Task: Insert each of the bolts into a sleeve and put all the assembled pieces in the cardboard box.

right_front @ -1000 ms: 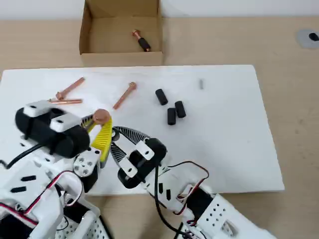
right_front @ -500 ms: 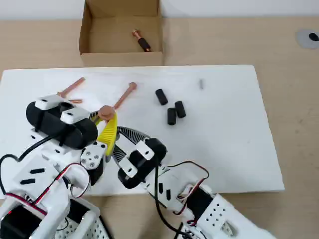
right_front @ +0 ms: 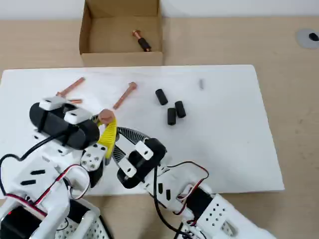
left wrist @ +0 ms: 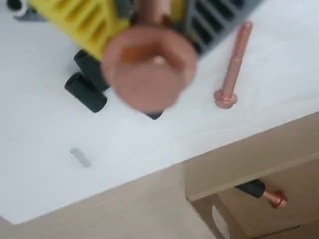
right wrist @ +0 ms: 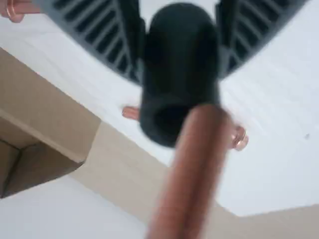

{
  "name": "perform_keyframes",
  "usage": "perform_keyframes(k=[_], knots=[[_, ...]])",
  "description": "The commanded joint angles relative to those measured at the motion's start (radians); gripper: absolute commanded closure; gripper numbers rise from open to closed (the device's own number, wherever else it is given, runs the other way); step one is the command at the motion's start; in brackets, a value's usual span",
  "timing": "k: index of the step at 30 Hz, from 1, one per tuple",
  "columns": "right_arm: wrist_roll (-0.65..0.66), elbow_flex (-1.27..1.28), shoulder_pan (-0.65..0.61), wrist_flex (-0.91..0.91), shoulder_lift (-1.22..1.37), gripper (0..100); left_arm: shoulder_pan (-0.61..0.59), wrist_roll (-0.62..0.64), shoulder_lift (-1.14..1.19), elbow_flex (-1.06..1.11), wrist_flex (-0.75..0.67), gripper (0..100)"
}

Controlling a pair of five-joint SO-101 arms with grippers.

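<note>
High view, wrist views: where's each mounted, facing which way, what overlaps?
High view: fixed above table, looking down on white mat, cardboard box, left arm, right arm.
Left wrist view: on left wrist, looking past yellow fingers gripping a bolt, toward loose sleeves.
Right wrist view: on right wrist, looking past dark fingers gripping a sleeve, bolt shaft at its mouth.
Shared: high and left wrist both show the assembled piece in the box.
</note>
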Motion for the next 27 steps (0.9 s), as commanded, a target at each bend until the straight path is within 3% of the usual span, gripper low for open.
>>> perform_keyframes(k=[1, 6, 14, 19, 27], knots=[[0.003, -0.058, 0.004, -0.002, -0.024, 98.9, 0.009, -0.005, -0.001, -0.015, 0.034, 99], [0.003, -0.067, 0.004, 0.003, -0.024, 98.9, 0.008, -0.005, -0.002, -0.018, 0.044, 99], [0.003, -0.084, 0.004, 0.003, -0.024, 98.9, 0.002, 0.003, -0.068, 0.026, -0.086, 99], [0.003, -0.084, 0.004, 0.005, -0.024, 98.9, -0.087, 0.025, -0.157, 0.127, -0.160, 99], [-0.026, -0.094, 0.004, 0.005, -0.024, 98.9, -0.121, 0.026, -0.237, 0.218, -0.144, 99]])
